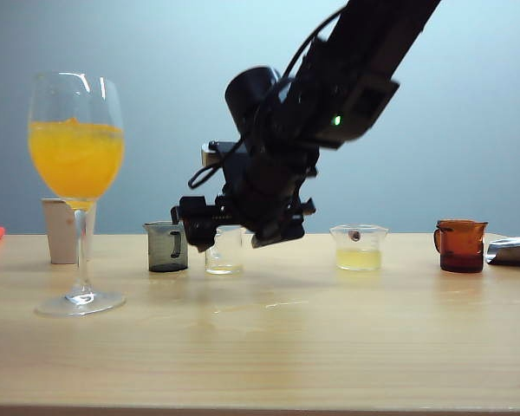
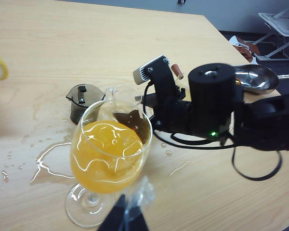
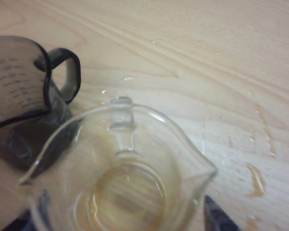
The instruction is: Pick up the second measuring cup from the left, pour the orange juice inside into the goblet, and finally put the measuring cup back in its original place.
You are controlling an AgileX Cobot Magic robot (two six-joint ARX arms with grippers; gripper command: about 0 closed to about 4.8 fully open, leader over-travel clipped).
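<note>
Now the clear cup (image 1: 224, 250) stands upright on the table (image 1: 269, 347), second from the left in the row, just right of the grey cup (image 1: 166, 247) and well left of the wider cup (image 1: 358, 248) with pale liquid and the amber cup (image 1: 459, 245) at the far right. We see only a thin yellowish film at its bottom in the right wrist view, so we judge the pour done: the juice (image 1: 75, 159) fills the bowl of the goblet (image 1: 76, 195), which stands at the left, nearer than the row.

The right gripper (image 1: 210, 227) hangs just above and beside the clear cup; its fingers (image 3: 219, 216) stand spread wide on either side of the rim, pinching nothing that we can see. So we take the step in hand to be the last one, the cup set back in its place and let go.

What comes next, in our judgement, is a straight lift away without brushing the rim or the grey cup's handle close by. Small spills lie on the wood around the goblet's foot.

The left gripper (image 2: 127, 216) waits raised above the table at the near left by the goblet; its fingers are shut on nothing
</note>
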